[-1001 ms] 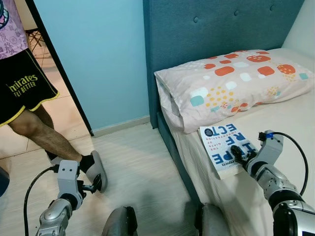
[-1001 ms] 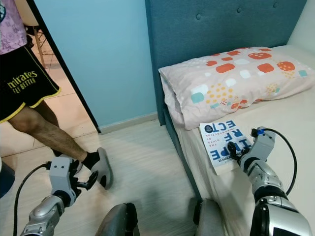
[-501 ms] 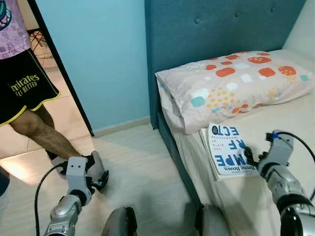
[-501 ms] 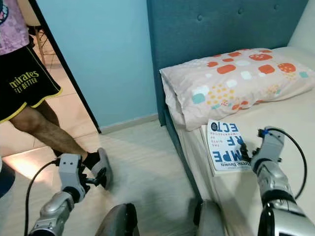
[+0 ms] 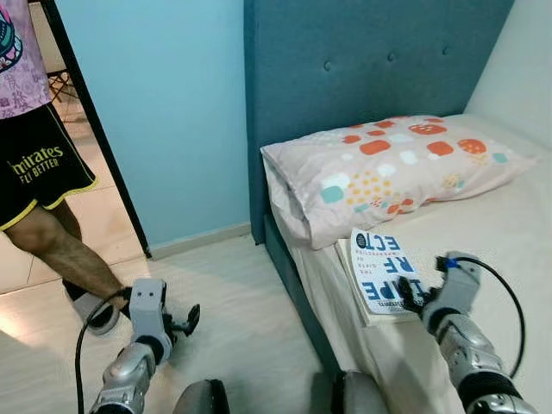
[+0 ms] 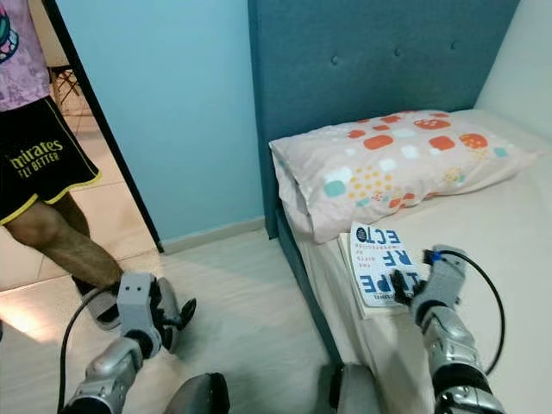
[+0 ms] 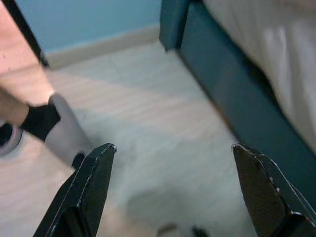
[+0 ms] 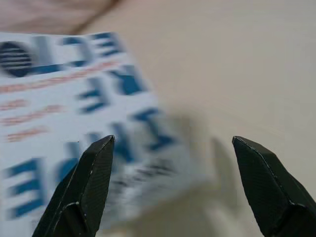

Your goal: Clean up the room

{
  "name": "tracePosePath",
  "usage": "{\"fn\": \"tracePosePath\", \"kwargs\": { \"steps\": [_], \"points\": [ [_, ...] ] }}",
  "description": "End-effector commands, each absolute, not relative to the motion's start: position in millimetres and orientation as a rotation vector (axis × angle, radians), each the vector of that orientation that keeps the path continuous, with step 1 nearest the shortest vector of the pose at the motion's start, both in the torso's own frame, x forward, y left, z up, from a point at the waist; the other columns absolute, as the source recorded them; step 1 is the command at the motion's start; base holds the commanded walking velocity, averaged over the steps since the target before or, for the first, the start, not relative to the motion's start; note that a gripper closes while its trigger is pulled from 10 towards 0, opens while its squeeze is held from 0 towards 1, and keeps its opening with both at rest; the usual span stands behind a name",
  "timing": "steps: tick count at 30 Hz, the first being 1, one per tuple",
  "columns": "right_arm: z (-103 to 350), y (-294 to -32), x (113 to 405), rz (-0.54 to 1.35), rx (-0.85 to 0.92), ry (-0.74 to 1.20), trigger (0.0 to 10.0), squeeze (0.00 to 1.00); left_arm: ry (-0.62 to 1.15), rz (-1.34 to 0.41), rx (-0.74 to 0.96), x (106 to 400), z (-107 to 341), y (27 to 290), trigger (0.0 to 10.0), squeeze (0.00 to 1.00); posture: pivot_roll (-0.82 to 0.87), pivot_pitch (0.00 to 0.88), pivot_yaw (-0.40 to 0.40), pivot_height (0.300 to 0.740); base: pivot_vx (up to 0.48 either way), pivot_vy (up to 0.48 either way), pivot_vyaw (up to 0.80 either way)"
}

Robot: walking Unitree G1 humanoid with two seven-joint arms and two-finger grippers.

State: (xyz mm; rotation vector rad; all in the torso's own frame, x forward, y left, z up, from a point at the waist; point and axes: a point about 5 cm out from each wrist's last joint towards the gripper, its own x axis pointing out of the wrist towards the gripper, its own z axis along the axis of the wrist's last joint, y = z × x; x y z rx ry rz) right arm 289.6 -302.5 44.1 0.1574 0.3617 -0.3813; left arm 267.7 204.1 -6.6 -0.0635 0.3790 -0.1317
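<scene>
The right gripper (image 8: 173, 190) is spread wide with nothing between its fingers, hovering just over the near corner of the book (image 5: 380, 266). The book lies flat on the bed (image 5: 509, 224) near its edge, white cover with blue letters up, just in front of the pillow (image 5: 379, 168). The pillow rests against the headboard (image 5: 362, 69).

The left gripper (image 7: 173, 192) is also wide open and empty, held low over the floor (image 5: 233, 302) beside the bed. A person (image 5: 39, 164) stands in the doorway, one foot close to that gripper.
</scene>
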Motion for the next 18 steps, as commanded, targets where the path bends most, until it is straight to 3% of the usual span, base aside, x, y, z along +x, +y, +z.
{"fn": "tracePosePath", "kwargs": {
  "steps": [1,2,3,11,14,18],
  "points": [
    [33,-313,272,-0.503,0.182,0.363,4.3,0.00,0.456,-0.049,-0.056,249,-20,225,10.0,0.00,0.02,0.036,-0.016,0.565,0.000,0.000,0.00],
    [33,-313,272,-0.503,0.182,0.363,4.3,0.00,0.456,-0.049,-0.056,249,-20,225,10.0,0.00,0.02,0.036,-0.016,0.565,0.000,0.000,0.00],
    [28,-316,264,-0.548,0.215,0.352,0.0,0.00,0.487,-0.010,-0.060,241,-25,233,10.0,0.00,0.02,0.037,-0.015,0.565,0.000,0.000,0.00],
    [14,-311,251,-0.587,0.375,0.335,0.0,0.00,0.525,0.058,-0.057,225,-32,251,10.0,0.00,0.04,0.067,-0.004,0.565,0.000,0.000,0.00],
    [-8,-283,247,-0.553,0.630,0.382,0.0,0.00,0.513,0.072,-0.035,219,-30,263,10.0,0.00,0.08,0.107,0.005,0.565,0.000,0.000,0.00],
    [-18,-258,250,-0.530,0.754,0.418,0.0,0.00,0.493,0.062,-0.008,216,-26,271,10.0,0.00,0.10,0.130,0.014,0.565,0.000,0.000,0.00]
  ]
}}
